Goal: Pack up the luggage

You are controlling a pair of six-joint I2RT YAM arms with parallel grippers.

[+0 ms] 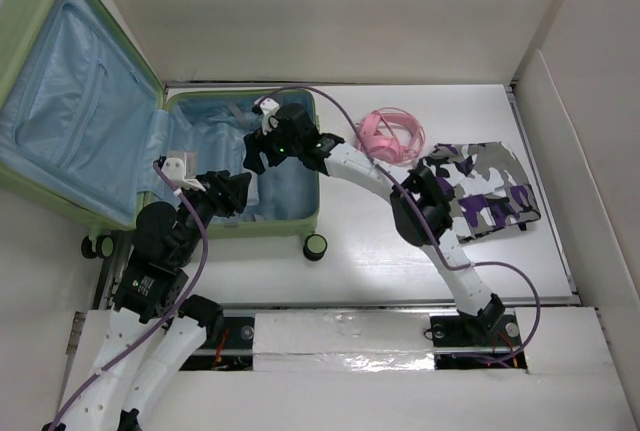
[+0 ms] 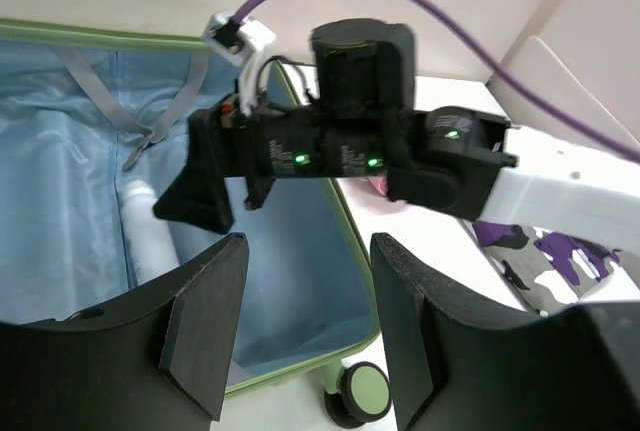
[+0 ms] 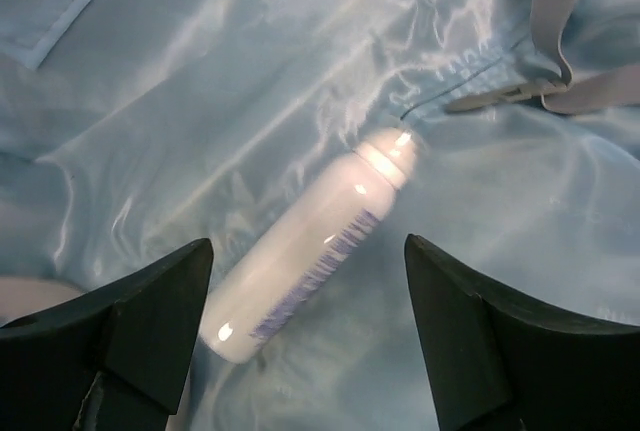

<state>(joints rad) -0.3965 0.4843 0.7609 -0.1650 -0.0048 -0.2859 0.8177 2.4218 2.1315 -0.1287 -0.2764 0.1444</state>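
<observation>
The luggage [image 1: 262, 227] lies open at the left, its lid leaning back and its light blue lining showing. A white bottle [image 3: 310, 256] with purple print lies on the lining [image 3: 200, 91] in the lower half. My right gripper [image 3: 308, 249] hovers just above the bottle, jaws open on either side and not touching it. In the top view that right gripper [image 1: 260, 151] is over the lower half. My left gripper [image 2: 305, 251] stands open and empty near the luggage's green front rim [image 2: 347, 223], looking at the bottle [image 2: 145, 226] and the right arm.
A pair of pink headphones [image 1: 392, 136] and a purple camouflage pouch [image 1: 488, 191] lie on the white table to the right of the luggage. Grey straps [image 3: 555, 31] cross the lining. A caster wheel [image 1: 315, 246] sticks out at the front corner.
</observation>
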